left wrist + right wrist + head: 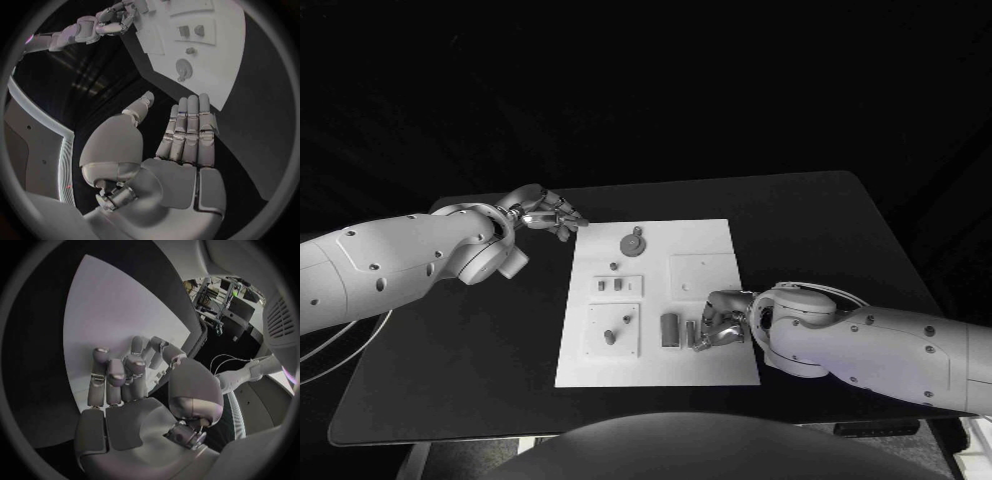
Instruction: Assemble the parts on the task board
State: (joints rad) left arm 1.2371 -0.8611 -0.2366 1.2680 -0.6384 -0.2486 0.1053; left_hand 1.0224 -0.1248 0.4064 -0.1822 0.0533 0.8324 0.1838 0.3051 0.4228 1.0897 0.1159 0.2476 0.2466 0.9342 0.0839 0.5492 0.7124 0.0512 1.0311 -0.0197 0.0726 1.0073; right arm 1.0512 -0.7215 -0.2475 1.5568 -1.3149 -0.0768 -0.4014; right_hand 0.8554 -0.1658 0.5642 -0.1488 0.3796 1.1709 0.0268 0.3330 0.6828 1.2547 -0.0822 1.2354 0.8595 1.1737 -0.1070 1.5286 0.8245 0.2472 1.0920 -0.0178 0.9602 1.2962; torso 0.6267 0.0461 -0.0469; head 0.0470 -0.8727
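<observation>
The right robot hand [720,322] lies over the near right part of the task board [707,240], hiding whatever sits beneath its fingers; whether they hold the small upright part [671,328] beside them cannot be told. The parts in the board's recesses [619,287] are too small to identify. In the left wrist view the board [215,75] runs off past the circle's rim.

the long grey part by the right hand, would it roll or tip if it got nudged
The long grey part lies flat on the task board, so tipping seems unlikely. It looks cylindrical, so it would probably roll rather than slide. It appears small, likely light for the right hand.
</observation>
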